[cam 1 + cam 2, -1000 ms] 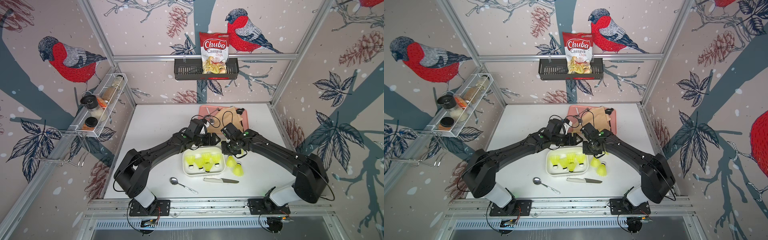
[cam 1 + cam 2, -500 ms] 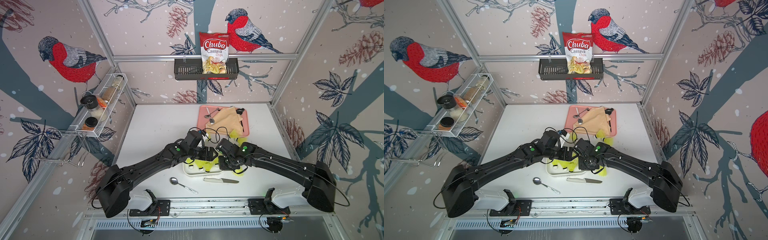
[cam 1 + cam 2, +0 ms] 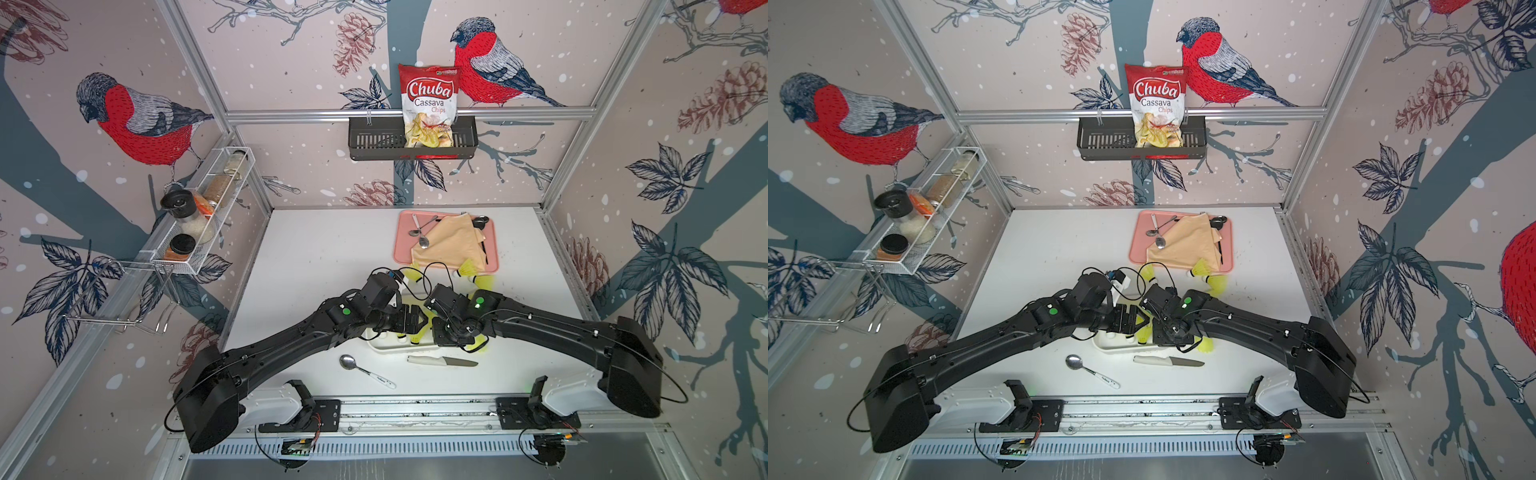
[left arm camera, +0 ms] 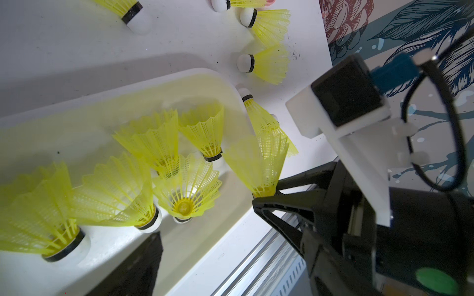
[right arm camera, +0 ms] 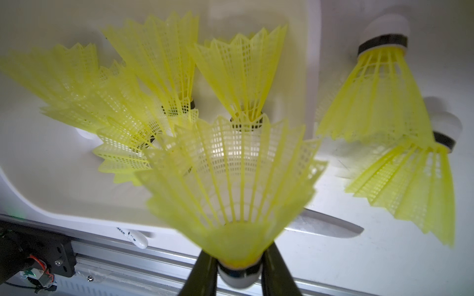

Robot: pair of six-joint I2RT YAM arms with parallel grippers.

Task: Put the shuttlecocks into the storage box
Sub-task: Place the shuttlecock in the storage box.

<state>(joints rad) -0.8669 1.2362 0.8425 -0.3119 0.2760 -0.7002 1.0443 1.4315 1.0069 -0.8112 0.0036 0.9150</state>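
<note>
The white storage box (image 3: 381, 345) (image 4: 210, 74) lies near the table's front. Several neon yellow shuttlecocks (image 4: 202, 128) lie in it on their sides. My right gripper (image 5: 239, 271) (image 4: 265, 191) is shut on the tip of one more shuttlecock (image 5: 230, 179) (image 4: 259, 159), held skirt-out over the box's right end. My left gripper (image 3: 415, 321) hangs open over the box with nothing in it. In the left wrist view both of its fingers (image 4: 138, 266) show. Loose shuttlecocks (image 4: 269, 64) (image 3: 469, 268) lie on the table beyond and right of the box.
A knife (image 3: 442, 361) and a spoon (image 3: 365, 368) lie in front of the box. A pink tray (image 3: 492, 232) with a tan cloth and spoons sits at the back right. A black basket (image 3: 374, 139) with a chips bag hangs on the back wall; a wire jar rack (image 3: 203, 208) hangs at the left.
Both arms have drawn back from near the pink tray to over the box, uncovering the tray. The right gripper has stayed shut on its shuttlecock throughout.
</note>
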